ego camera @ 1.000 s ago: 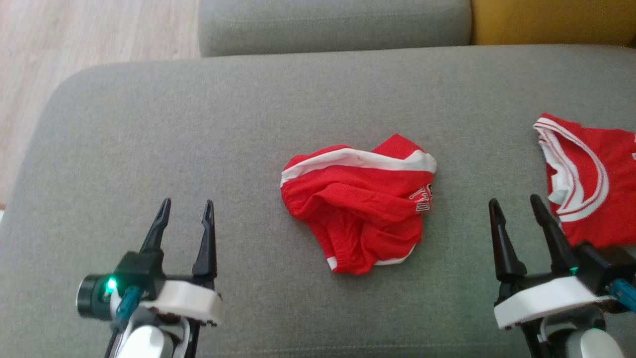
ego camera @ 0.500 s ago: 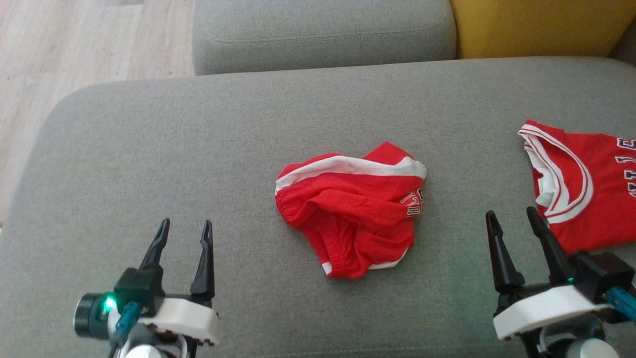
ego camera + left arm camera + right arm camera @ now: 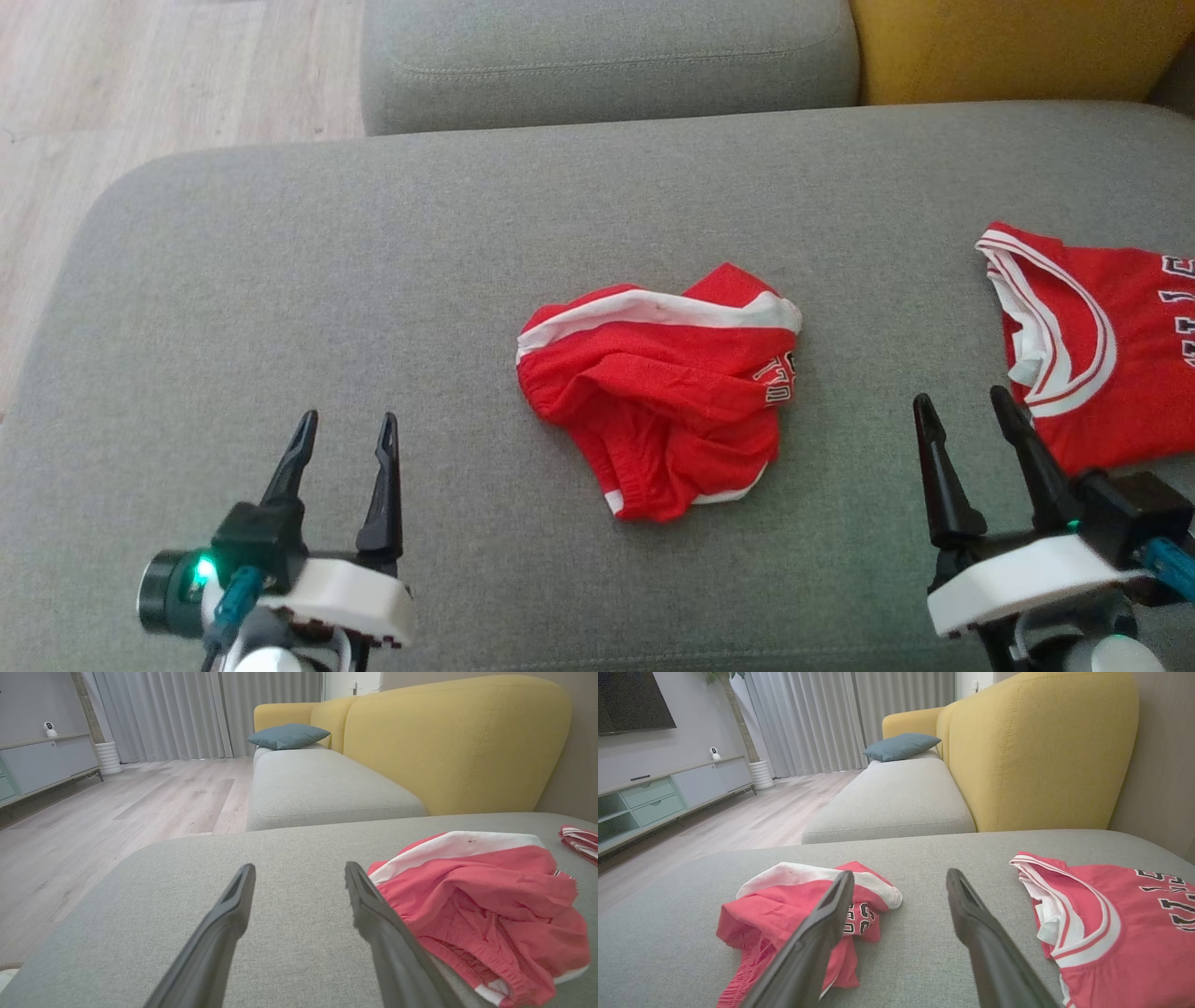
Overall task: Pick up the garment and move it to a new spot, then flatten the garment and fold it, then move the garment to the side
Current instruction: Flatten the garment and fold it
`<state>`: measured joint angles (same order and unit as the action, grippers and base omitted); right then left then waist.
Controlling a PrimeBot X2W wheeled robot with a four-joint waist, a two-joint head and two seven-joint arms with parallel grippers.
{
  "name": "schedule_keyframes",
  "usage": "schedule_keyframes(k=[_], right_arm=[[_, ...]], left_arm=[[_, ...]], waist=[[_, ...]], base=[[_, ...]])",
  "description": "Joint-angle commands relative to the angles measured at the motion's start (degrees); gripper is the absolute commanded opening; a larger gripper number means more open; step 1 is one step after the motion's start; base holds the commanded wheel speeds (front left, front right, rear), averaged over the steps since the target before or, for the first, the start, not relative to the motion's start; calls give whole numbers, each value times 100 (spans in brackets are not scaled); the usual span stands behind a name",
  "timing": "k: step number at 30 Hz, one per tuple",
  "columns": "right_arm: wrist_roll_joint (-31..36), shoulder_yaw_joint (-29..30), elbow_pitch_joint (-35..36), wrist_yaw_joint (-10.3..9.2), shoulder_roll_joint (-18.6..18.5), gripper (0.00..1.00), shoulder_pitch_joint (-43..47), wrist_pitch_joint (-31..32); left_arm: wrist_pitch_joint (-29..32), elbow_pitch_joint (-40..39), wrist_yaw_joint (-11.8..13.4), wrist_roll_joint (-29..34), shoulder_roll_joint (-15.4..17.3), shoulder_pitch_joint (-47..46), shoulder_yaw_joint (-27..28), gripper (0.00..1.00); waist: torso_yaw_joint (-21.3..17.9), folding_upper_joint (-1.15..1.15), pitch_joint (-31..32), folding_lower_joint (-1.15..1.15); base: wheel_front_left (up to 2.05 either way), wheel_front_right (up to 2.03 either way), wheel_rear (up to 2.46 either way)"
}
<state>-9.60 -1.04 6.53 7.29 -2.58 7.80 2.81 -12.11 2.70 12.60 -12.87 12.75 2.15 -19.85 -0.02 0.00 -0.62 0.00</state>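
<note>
- My left gripper (image 3: 348,417) and my right gripper (image 3: 961,396) both have their fingers spread wide, with nothing between them. They are low over the grey seat cushion (image 3: 373,261), one on each side.
- The garment (image 3: 658,392) is a pair of red shorts with a white band. It lies crumpled in a heap on the middle of the cushion, between my two grippers and apart from both.
- I judge that the task is at its very start. The garment is not lifted, moved, flattened, folded or put aside, so every step is left to do.
- A red jersey (image 3: 1092,345) with white trim lies at my right, just beside the right gripper. The edge of the head view cuts it off, so I cannot see its whole shape.
- In the head view, my right finger overlaps the jersey's border. I cannot tell if it touches the cloth or is only above it.
- The heap folds over itself, so I cannot make out where the waist and the leg openings are.
- The printed letters on the shorts are partly tucked under, and I cannot read them.
- In each wrist view, one of my own fingers covers part of the shorts.
</note>
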Motion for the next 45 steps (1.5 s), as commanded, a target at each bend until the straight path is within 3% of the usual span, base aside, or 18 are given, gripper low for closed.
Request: schedule_keyframes(k=[1, 18, 26, 37, 45], right_arm=[[-49, -116, 200, 20, -30, 100, -157, -23], [-96, -108, 225, 20, -30, 100, -250, -38], [-72, -121, 310, 20, -30, 100, -488, -58], [-115, -201, 280, 20, -30, 100, -832, -73], [-180, -164, 165, 20, -30, 100, -965, -163]], left_arm=[[3, -188, 29, -31, 126, -256, 181, 100], [-3, -187, 4, -58, 145, -458, 93, 100], [328, 18, -360, -73, -22, -1477, -203, 100], [1346, 1507, -1113, -462, -373, -3007, -536, 100], [1760, 2459, -1429, -686, -450, -3502, -615, 100]], waist=[[1, 0, 0, 0], [7, 0, -220, 0], [-8, 0, -818, 0], [-187, 0, -1440, 0], [-324, 0, -1607, 0]], base=[[0, 0, 0], [0, 0, 0], [0, 0, 0], [0, 0, 0], [0, 0, 0]])
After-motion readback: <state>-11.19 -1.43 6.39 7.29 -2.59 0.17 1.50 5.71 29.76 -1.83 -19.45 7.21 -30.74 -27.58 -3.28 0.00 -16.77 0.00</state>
